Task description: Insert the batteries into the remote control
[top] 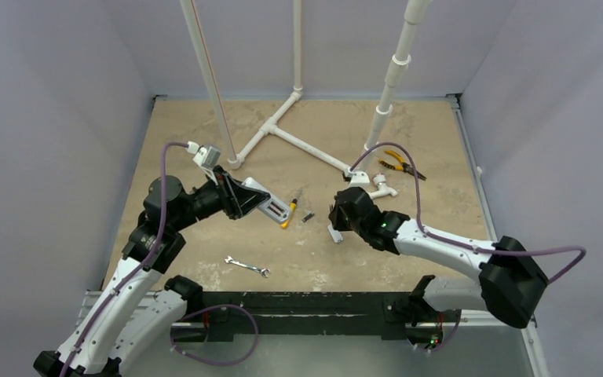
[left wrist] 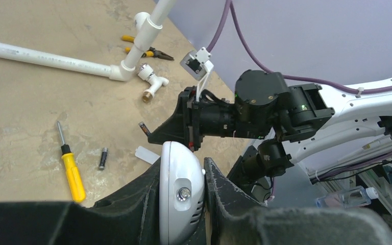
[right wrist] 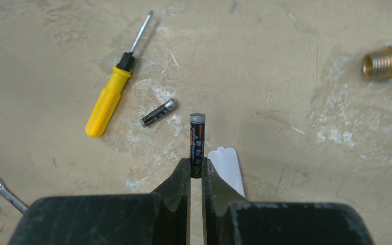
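one loose battery [right wrist: 157, 113] by screwdriver [right wrist: 109, 97]; r end effector [right wrist: 196, 164] grips 2nd battery [right wrist: 197, 138].

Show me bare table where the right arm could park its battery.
Bare: the near strip between the wrench and the right forearm; the far-left corner, between wall and PVC pipes. Crowded: the centre, where screwdriver, loose battery, white cover, the left gripper with the remote control and the right gripper with the held battery meet.
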